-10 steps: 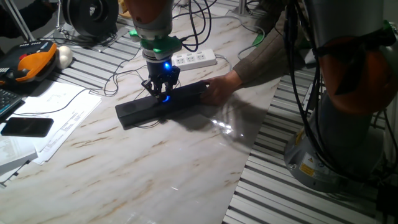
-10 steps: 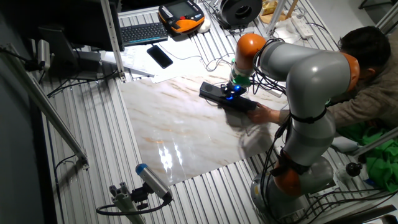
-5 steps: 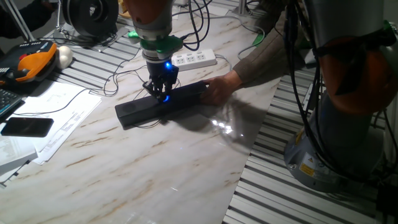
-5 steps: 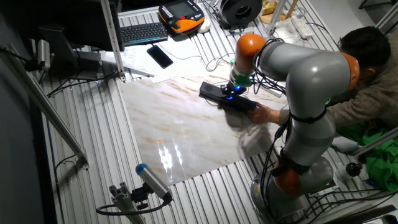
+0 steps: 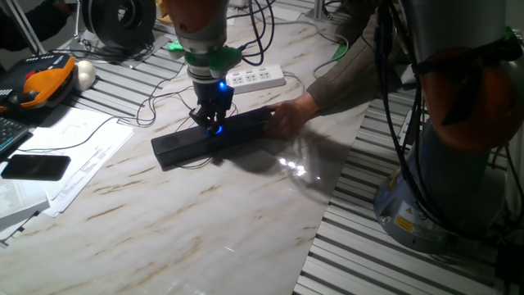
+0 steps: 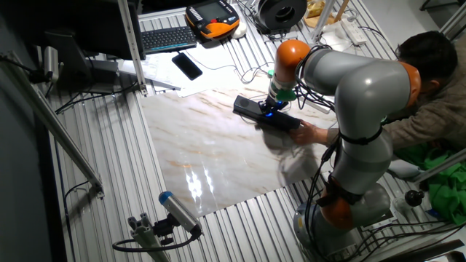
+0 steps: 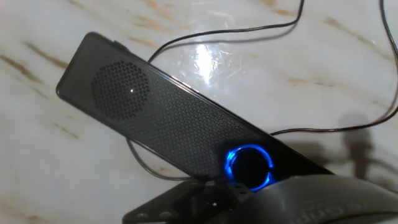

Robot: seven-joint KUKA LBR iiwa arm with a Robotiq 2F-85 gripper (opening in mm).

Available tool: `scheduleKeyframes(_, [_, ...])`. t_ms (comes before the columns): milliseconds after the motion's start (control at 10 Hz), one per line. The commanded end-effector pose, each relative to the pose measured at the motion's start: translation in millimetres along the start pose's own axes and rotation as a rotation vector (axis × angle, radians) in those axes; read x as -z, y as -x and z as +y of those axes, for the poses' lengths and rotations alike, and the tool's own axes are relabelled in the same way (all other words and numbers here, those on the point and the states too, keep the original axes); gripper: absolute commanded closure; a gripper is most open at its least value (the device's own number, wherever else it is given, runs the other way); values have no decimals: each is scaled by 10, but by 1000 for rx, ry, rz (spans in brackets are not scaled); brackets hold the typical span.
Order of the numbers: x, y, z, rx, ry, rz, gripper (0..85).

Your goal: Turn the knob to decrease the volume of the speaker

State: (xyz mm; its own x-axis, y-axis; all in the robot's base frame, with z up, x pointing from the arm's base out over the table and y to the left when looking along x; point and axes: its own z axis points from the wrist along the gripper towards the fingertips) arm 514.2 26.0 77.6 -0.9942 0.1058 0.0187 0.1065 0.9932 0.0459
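The speaker (image 5: 184, 144) is a long black bar lying slantwise on the marble sheet, also in the other fixed view (image 6: 251, 109) and filling the hand view (image 7: 155, 127). Its knob (image 5: 218, 128) glows blue at mid-length (image 6: 269, 111), and the blue ring (image 7: 249, 166) shows at the bottom of the hand view. My gripper (image 5: 215, 123) points straight down with its fingers set either side of the knob, shut on it. From the other side the gripper (image 6: 271, 108) stands on the bar's middle. A person's hand (image 5: 288, 115) holds the speaker's right end.
A white power strip (image 5: 255, 78) with cables lies just behind the speaker. Papers (image 5: 78, 152) and a black phone (image 5: 34, 166) lie at the left. The speaker's thin cable (image 7: 323, 127) loops over the marble. The person's arm (image 6: 320, 133) reaches in beside my arm.
My gripper has twisted a little about its upright axis on the knob, so the fingers look narrower from the side. The speaker and the person's hand have stayed put.
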Motion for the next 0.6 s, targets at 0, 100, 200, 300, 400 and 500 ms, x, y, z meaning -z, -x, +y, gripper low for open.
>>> scheduleKeyframes(0, [0,-1,1,15,3,0,850])
scheduleKeyframes(100, [0,-1,1,40,3,2,850])
scheduleKeyframes(200, [0,-1,1,57,7,5,850])
scheduleKeyframes(300, [1,-1,2,88,7,5,850])
scheduleKeyframes(400, [1,-1,3,117,10,5,850])
scheduleKeyframes(500, [2,0,4,135,10,5,850])
